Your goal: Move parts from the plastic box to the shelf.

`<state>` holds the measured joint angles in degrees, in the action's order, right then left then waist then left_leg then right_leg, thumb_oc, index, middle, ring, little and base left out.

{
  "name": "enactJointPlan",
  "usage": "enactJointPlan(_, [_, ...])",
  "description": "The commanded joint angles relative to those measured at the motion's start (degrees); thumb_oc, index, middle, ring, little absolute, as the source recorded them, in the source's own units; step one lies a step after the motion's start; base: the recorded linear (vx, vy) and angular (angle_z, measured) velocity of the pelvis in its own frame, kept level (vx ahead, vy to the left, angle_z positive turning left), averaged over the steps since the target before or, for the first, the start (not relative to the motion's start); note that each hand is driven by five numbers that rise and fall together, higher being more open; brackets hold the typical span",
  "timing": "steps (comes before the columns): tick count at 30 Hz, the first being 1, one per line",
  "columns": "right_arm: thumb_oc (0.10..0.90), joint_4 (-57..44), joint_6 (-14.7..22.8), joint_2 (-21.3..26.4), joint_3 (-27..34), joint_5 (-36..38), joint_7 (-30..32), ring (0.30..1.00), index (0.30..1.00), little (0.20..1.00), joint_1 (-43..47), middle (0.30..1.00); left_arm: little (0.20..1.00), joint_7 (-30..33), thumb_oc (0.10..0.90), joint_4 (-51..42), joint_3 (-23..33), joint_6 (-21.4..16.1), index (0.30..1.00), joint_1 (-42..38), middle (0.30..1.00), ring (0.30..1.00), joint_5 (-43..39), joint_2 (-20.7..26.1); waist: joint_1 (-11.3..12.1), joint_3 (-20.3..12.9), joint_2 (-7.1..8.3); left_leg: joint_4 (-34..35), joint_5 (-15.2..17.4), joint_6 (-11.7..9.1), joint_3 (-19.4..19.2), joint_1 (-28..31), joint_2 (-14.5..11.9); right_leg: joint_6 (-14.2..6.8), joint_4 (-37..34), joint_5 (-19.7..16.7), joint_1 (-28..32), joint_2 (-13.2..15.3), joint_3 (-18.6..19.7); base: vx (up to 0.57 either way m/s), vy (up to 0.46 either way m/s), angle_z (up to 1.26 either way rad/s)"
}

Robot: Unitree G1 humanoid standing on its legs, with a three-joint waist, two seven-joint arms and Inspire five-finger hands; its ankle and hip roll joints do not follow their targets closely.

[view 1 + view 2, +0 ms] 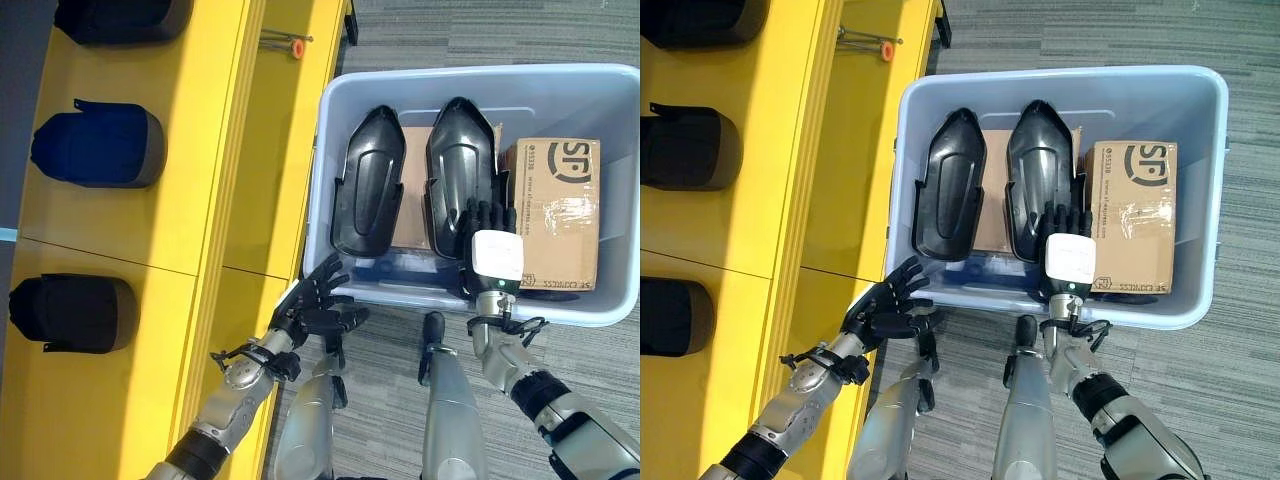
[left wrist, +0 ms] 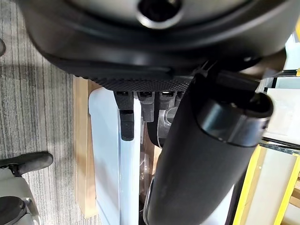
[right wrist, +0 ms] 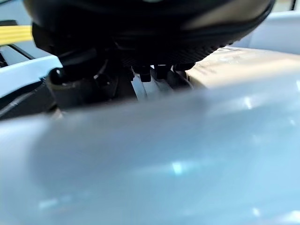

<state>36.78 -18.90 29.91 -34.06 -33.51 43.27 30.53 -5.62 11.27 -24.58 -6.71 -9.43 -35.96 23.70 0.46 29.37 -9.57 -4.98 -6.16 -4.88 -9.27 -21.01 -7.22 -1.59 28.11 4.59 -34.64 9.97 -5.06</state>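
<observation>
The pale plastic box [image 1: 622,180] stands on a wooden support right of the yellow shelf [image 1: 200,150]. Two black shell parts lie side by side in it, one on the left [image 1: 368,180] and one on the right [image 1: 460,160]. My right hand [image 1: 497,255] reaches over the box's near wall [image 3: 164,164], and its straight fingers [image 1: 487,215] hover over the right part's near end. My left hand [image 1: 315,300] hovers open with fingers spread, just outside the box's near left corner, holding nothing. Its fingers [image 2: 126,122] point toward the box.
A brown cardboard box [image 1: 560,215] fills the plastic box's right side, and another lies under the black parts. On the shelf sit a dark blue part [image 1: 95,145] and two black ones [image 1: 70,312] [image 1: 120,18]. A small tool with an orange tip [image 1: 285,42] lies on the shelf's ledge.
</observation>
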Motion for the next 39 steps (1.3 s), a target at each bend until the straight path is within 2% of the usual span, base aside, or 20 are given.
enactJointPlan(1, [0.900, 0.76, 0.44, 1.15, 0.24, -2.18, 3.33, 1.000, 1.000, 1.000, 4.81, 1.000, 1.000, -0.27, 0.900, -0.16, -3.79, 1.44, 1.000, 2.61, 1.000, 1.000, -1.51, 0.04, 0.36, 0.43, -1.73, -6.98, 4.86, 3.76, 1.82, -5.10, 3.36, 1.79, -0.60, 4.60, 1.80, -2.38, -2.68, -0.04, -0.015, 0.05])
enactJointPlan(2, [0.900, 0.92, 0.27, 1.20, 0.17, -2.98, 3.51, 1.000, 1.000, 1.000, 4.96, 1.000, 1.000, -0.23, 0.900, -0.13, -3.86, 1.33, 1.000, 2.60, 1.000, 1.000, -1.51, 0.06, 0.42, 0.43, -1.75, -7.09, 4.84, 3.77, 1.86, -5.40, 3.39, 1.83, -0.48, 4.62, 1.56, -2.41, -2.70, -0.04, -0.013, 0.04])
enactJointPlan(4, [0.900, 1.29, -0.53, 2.05, -0.28, -9.57, 7.48, 1.000, 1.000, 1.000, 6.06, 1.000, 1.000, -0.14, 0.900, 0.15, -4.51, 0.67, 1.000, 2.54, 1.000, 1.000, -1.74, 0.00, 0.72, 0.43, -1.81, -7.88, 4.80, 3.89, 2.11, -7.15, 3.57, 1.90, -0.01, 4.66, 0.38, -2.55, -2.82, -0.04, -0.009, 0.02])
enactJointPlan(10, [0.900, 0.77, -0.17, 4.15, -1.26, -14.02, 8.46, 1.000, 1.000, 1.000, 7.46, 1.000, 1.000, 0.13, 0.900, 0.05, -4.75, -0.13, 1.000, 2.73, 1.000, 1.000, -1.65, 0.48, 1.10, 0.43, -1.40, -8.17, 4.67, 4.04, 2.31, -8.58, 3.59, 1.67, -0.44, 4.18, -0.39, -2.57, -2.91, -0.03, -0.004, 0.01])
enactJointPlan(19, [0.900, 2.79, 0.59, 6.65, -5.30, -23.74, 6.34, 1.000, 1.000, 1.000, 10.76, 1.000, 1.000, -0.30, 0.900, -0.32, -4.57, 0.73, 1.000, 1.29, 1.000, 1.000, -1.06, 1.98, 1.91, 0.43, -0.69, -9.94, 5.15, 4.40, 2.93, -10.24, 3.65, 1.14, -0.10, 3.80, -0.81, -1.92, -3.05, -0.01, -0.014, 0.03])
enactJointPlan(26, [0.900, 3.04, 0.54, 8.63, -7.51, -26.00, 4.65, 1.000, 1.000, 1.000, 11.46, 1.000, 1.000, -0.77, 0.900, -1.38, -3.93, 1.28, 1.000, 1.66, 1.000, 1.000, -1.31, 3.73, 2.46, 0.43, -0.12, -10.76, 5.30, 4.60, 3.36, -11.22, 3.60, 1.09, 0.44, 3.91, -1.06, -1.87, -3.23, 0.00, -0.029, 0.03])
enactJointPlan(32, [0.900, 4.88, 0.06, 9.11, -8.63, -21.15, 3.39, 1.000, 1.000, 1.000, 11.53, 1.000, 1.000, -1.06, 0.900, -1.87, -3.72, 1.75, 1.000, 1.72, 1.000, 1.000, -1.30, 4.49, 2.86, 0.43, 0.25, -11.15, 5.38, 4.75, 3.79, -11.97, 3.65, 1.22, 0.82, 4.09, -1.42, -2.04, -3.41, 0.00, -0.035, 0.05])
enactJointPlan(34, [0.900, 6.10, -0.49, 8.61, -8.59, -18.16, 2.67, 1.000, 1.000, 1.000, 11.60, 1.000, 1.000, -1.19, 0.900, -1.88, -3.74, 1.78, 1.000, 1.70, 1.000, 1.000, -1.24, 4.57, 2.99, 0.43, 0.32, -11.19, 5.39, 4.79, 3.88, -12.20, 3.68, 1.31, 0.83, 4.12, -1.54, -2.17, -3.49, -0.01, -0.041, 0.04])
enactJointPlan(35, [0.900, 7.22, -0.24, 8.18, -8.40, -13.25, 1.96, 1.000, 1.000, 1.000, 11.29, 1.000, 1.000, -1.41, 0.900, -1.65, -3.68, 1.58, 1.000, 1.76, 1.000, 1.000, -1.04, 4.58, 3.07, 0.43, 0.33, -11.14, 5.34, 4.82, 3.91, -12.41, 3.68, 1.39, 0.81, 4.11, -1.73, -2.25, -3.63, -0.01, -0.036, 0.01])
enactJointPlan(39, [0.900, 9.56, -0.62, 6.17, -7.02, -7.46, 3.04, 1.000, 1.000, 1.000, 10.71, 1.000, 1.000, -0.95, 0.900, -1.58, -3.93, 1.47, 1.000, 1.60, 1.000, 1.000, -0.50, 4.01, 3.08, 0.43, 0.11, -11.16, 5.27, 4.85, 3.89, -13.02, 3.70, 1.59, 1.06, 4.10, -2.52, -2.43, -3.71, 0.00, -0.008, 0.00])
